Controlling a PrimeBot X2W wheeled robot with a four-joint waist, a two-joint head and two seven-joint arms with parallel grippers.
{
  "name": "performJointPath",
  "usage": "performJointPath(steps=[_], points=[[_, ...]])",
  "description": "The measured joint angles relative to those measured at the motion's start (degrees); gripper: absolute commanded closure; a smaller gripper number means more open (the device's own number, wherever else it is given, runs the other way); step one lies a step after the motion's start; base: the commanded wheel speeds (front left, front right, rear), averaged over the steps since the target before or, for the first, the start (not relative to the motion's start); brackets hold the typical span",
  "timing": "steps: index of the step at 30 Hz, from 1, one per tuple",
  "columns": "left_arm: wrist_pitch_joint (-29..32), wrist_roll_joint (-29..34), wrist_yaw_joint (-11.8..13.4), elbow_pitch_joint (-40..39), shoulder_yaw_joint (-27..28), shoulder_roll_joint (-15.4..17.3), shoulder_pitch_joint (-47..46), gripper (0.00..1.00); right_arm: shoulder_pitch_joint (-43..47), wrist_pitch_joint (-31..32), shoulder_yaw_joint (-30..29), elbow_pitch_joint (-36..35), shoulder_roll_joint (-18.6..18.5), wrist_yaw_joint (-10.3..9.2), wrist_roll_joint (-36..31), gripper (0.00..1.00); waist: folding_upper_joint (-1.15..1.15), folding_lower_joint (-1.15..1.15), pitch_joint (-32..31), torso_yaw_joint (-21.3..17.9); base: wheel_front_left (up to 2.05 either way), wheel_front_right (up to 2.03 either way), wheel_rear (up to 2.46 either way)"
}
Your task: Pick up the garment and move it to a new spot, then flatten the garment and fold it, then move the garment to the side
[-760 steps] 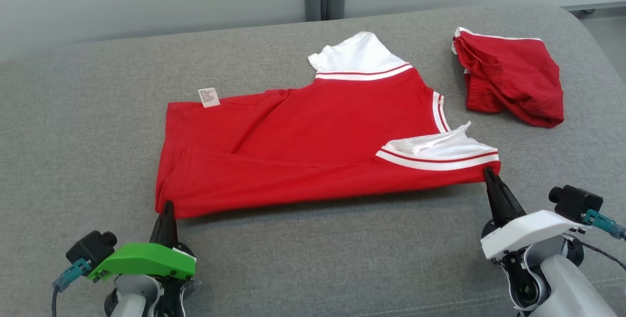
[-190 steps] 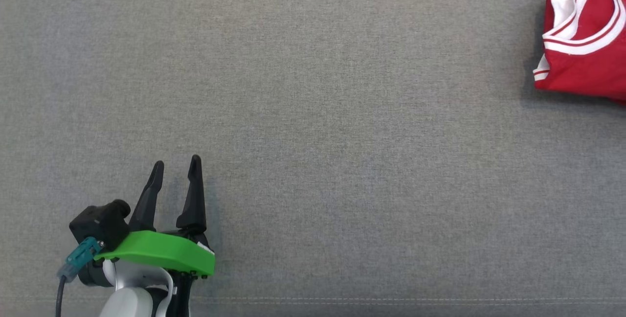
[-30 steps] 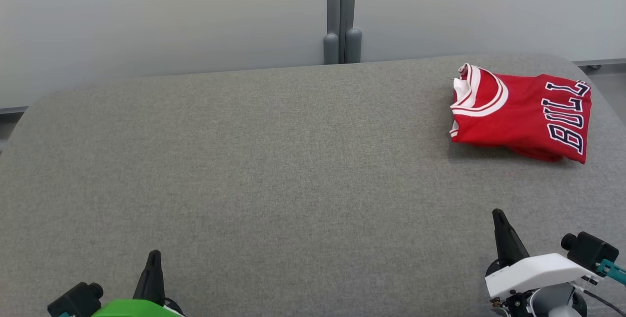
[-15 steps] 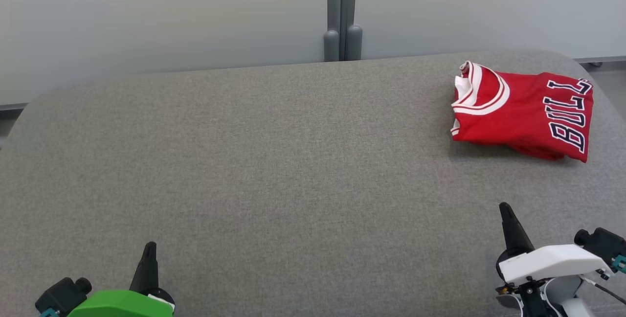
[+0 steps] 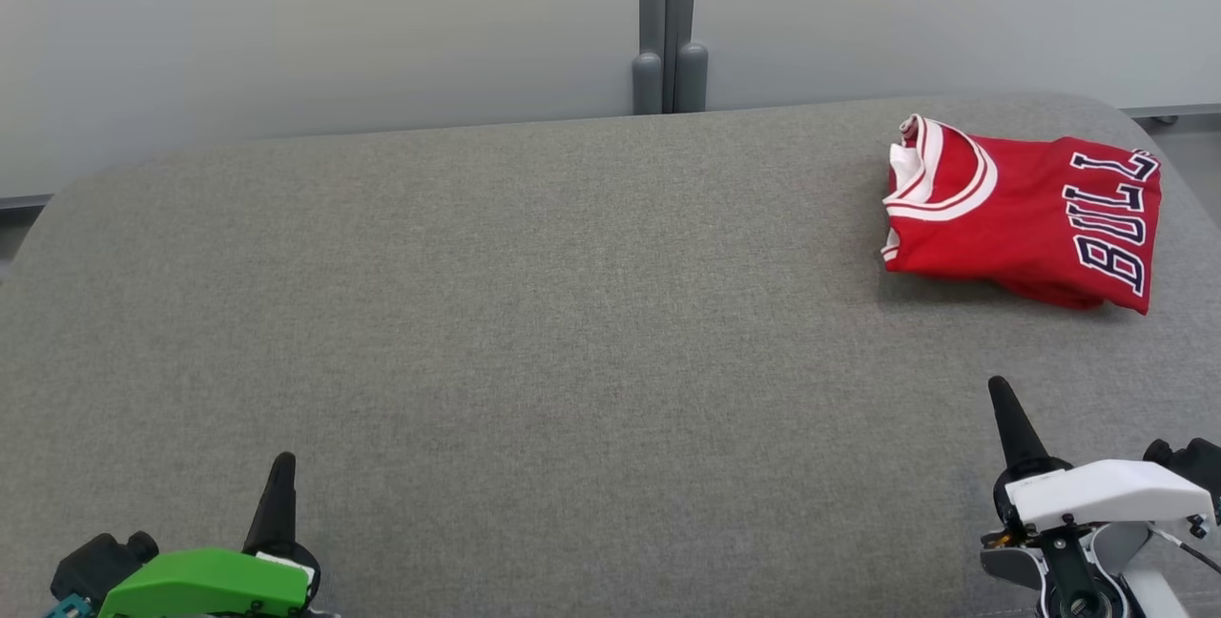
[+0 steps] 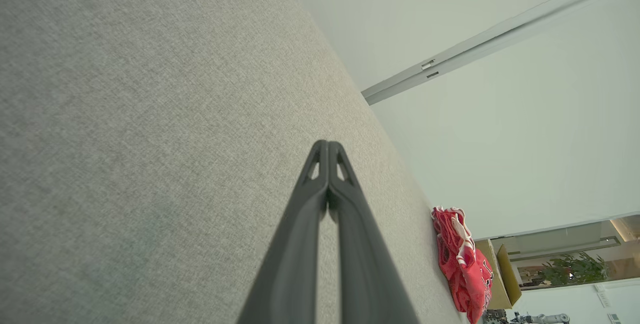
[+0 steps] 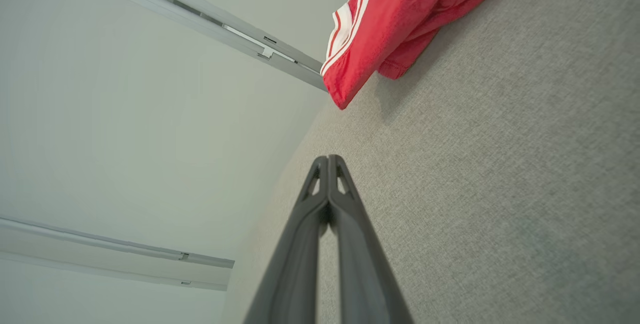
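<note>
Nearest you, the left gripper (image 5: pixel 283 462) sat at the lower left of the head view with its green housing low in the frame. Its two dark fingers were pressed together into a single point and gripped nothing. In its own wrist view, the left gripper (image 6: pixel 328 144) showed its tips touching above bare fabric. Your right gripper (image 5: pixel 999 385) stood at the lower right under its white housing. It was likewise clenched and empty, and its wrist view showed the same tips meeting (image 7: pixel 328 158).

Both grippers were over the grey fabric surface (image 5: pixel 572 313), well apart from each other.

Farther off, you had the red jersey (image 5: pixel 1025 217) lying folded near the far right corner of that surface. Its white-trimmed neckline faced left, and dark lettering ran along its right edge. It lay beyond the right gripper and touched neither gripper. The right wrist view caught its near corner (image 7: pixel 400 19), and the left wrist view showed it as a small red bundle (image 6: pixel 462 264).

Behind the surface stood pale wall panels (image 5: pixel 286 27), joined by a grey post (image 5: pixel 668 27).
</note>
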Motion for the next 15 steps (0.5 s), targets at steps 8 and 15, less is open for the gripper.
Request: performJointPath(steps=[8, 15], points=[[1.4, -5.0, -1.1, 0.4, 0.6, 0.0, -1.1, 1.0, -1.2, 1.1, -1.4, 0.8, 0.0, 1.0, 5.6, 1.0, 0.0, 0.0, 0.3, 0.1, 0.0, 0.0, 0.0], [2.5, -9.3, -2.1, 1.0, 1.8, 0.1, -2.1, 1.0, -2.2, 2.3, -2.7, 1.5, 0.0, 2.01, 10.9, 1.0, 0.0, 0.0, 0.5, 0.1, 0.0, 0.0, 0.0]])
